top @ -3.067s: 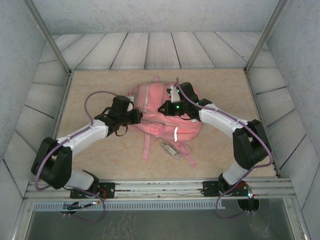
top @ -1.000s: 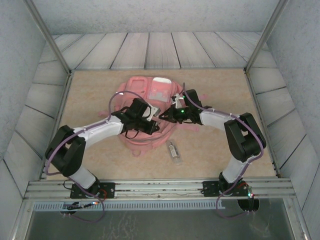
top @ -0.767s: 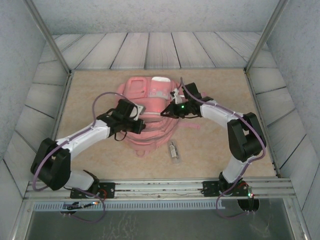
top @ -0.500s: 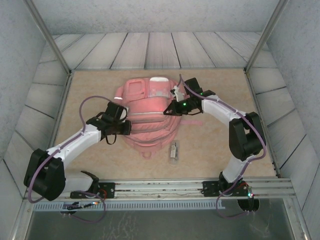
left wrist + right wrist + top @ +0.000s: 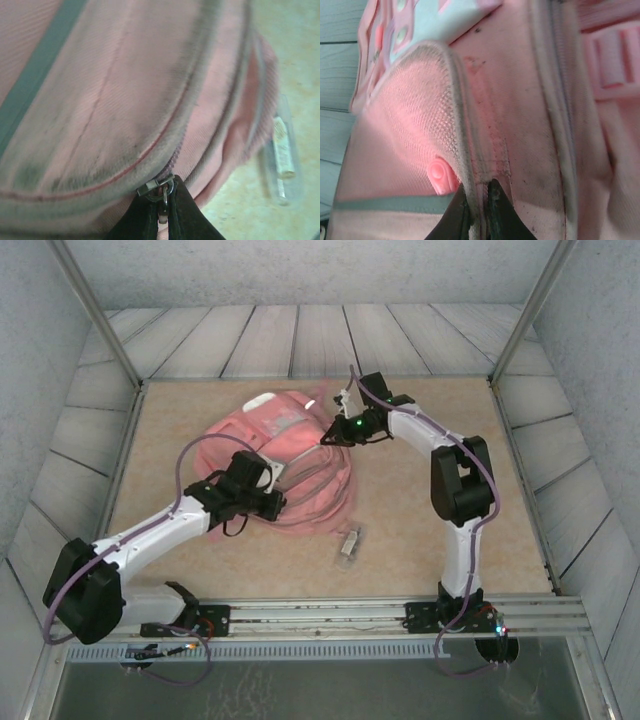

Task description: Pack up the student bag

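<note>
The student bag, a large pink backpack, lies on its side in the middle of the table. My left gripper is at the bag's near edge. In the left wrist view it is shut on the metal zipper pull of a grey-edged zip on the bag. My right gripper is at the bag's far right corner. In the right wrist view it is pinched shut on a grey fabric seam of the bag, next to a small pink rubber tab.
A small clear plastic case lies on the tan table top just right of the bag's near end; it is also in the left wrist view. Grey plank walls close the back and sides.
The bag has turned and slid left and toward the back. My right gripper went back with its corner. My left gripper swung left, then returned to the bag's near edge.
</note>
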Available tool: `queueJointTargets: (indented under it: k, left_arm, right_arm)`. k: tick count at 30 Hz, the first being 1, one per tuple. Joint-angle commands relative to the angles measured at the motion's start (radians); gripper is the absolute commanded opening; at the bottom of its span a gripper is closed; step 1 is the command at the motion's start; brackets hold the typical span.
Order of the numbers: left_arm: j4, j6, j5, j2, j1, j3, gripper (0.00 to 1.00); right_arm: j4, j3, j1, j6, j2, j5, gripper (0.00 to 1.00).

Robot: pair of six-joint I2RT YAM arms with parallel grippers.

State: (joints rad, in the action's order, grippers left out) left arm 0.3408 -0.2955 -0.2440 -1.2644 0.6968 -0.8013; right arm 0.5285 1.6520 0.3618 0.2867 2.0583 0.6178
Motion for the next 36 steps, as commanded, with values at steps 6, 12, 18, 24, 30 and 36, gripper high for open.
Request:
queueJointTargets:
  k: [6, 12, 18, 24, 30, 36]
  left_arm:
    - [-0.092, -0.010, -0.159, -0.089, 0.042, -0.052, 0.00]
    - [-0.126, 0.020, -0.205, -0.230, 0.055, -0.174, 0.00]
    - [-0.141, 0.042, -0.245, -0.368, 0.084, -0.291, 0.00]
    - [-0.138, 0.050, -0.244, -0.421, 0.112, -0.340, 0.00]
    - [-0.108, 0.044, -0.211, -0.418, 0.115, -0.333, 0.00]
    - [-0.055, -0.078, -0.076, -0.341, 0.060, -0.229, 0.00]
  right_arm:
    - [0.039, -0.056, -0.023, -0.008, -0.102, -0.125, 0.46]
    - [0.002, -0.297, -0.015, 0.013, -0.293, -0.043, 0.51]
    - [-0.233, -0.509, -0.012, 0.163, -0.408, 0.039, 0.55]
    - [-0.338, -0.542, -0.007, 0.214, -0.357, 0.055, 0.53]
    - [-0.403, -0.526, -0.007, 0.232, -0.280, 0.070, 0.24]
    - [-0.420, -0.559, -0.009, 0.223, -0.339, -0.024, 0.03]
